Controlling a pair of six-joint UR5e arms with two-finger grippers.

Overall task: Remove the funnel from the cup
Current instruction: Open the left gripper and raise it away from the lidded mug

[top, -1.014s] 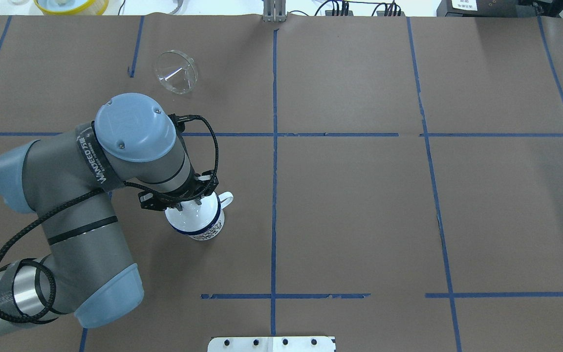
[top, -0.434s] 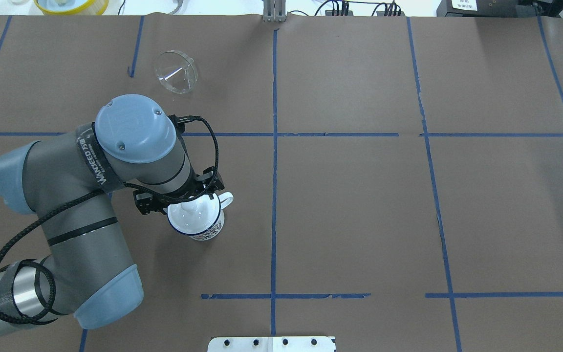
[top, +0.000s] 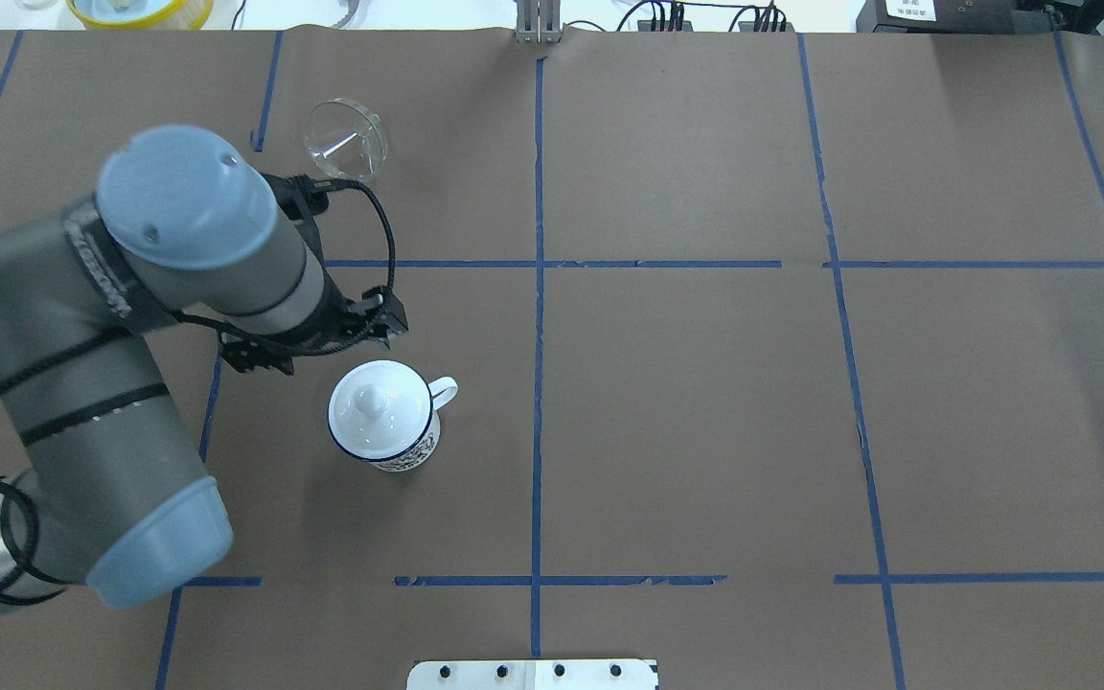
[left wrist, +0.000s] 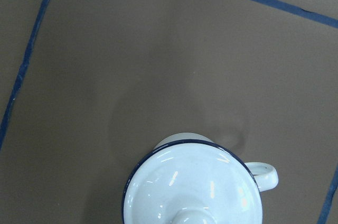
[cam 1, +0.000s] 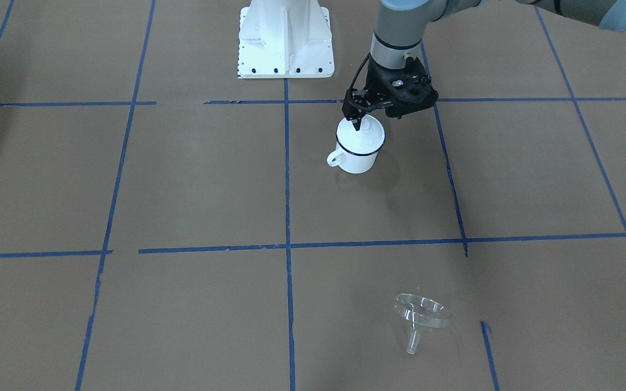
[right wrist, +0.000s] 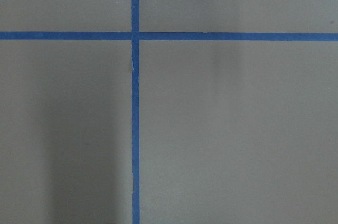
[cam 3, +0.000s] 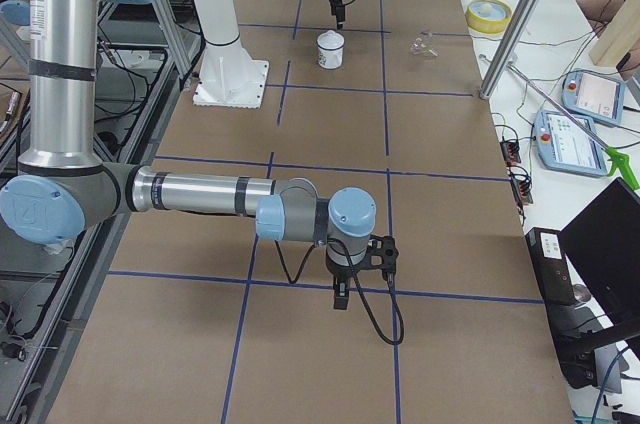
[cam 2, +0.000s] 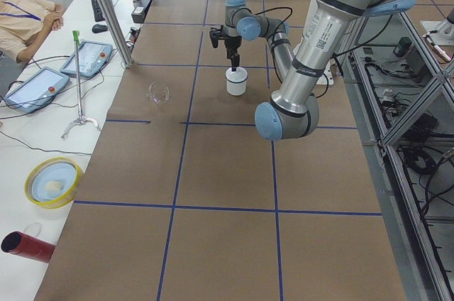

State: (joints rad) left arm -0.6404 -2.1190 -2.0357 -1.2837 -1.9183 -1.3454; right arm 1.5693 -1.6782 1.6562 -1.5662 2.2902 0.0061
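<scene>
The clear funnel [top: 345,141] lies on its side on the brown paper at the far left, well apart from the cup; it also shows in the front view [cam 1: 420,317]. The white cup [cam 1: 355,160] with a dark blue rim stands upright, handle toward mid-table, with a white domed lid [top: 379,410] on it. My left gripper [cam 1: 356,126] hangs just above the lid's knob, holding nothing, jaws wide open. The left wrist view shows the lid [left wrist: 193,187] at its bottom edge. My right gripper [cam 3: 341,296] hovers over bare paper far away; it is empty, but I cannot tell whether it is open or closed.
The white robot base plate [cam 1: 285,38] sits at my side of the table. A yellow bowl [top: 140,10] and teach pendants [cam 2: 39,84] lie beyond the far edge, where a person sits. Blue tape lines [top: 538,287] grid the paper.
My left arm has lifted off the lid and its gripper has opened wide. The lid stays on the cup. The funnel has not moved.
</scene>
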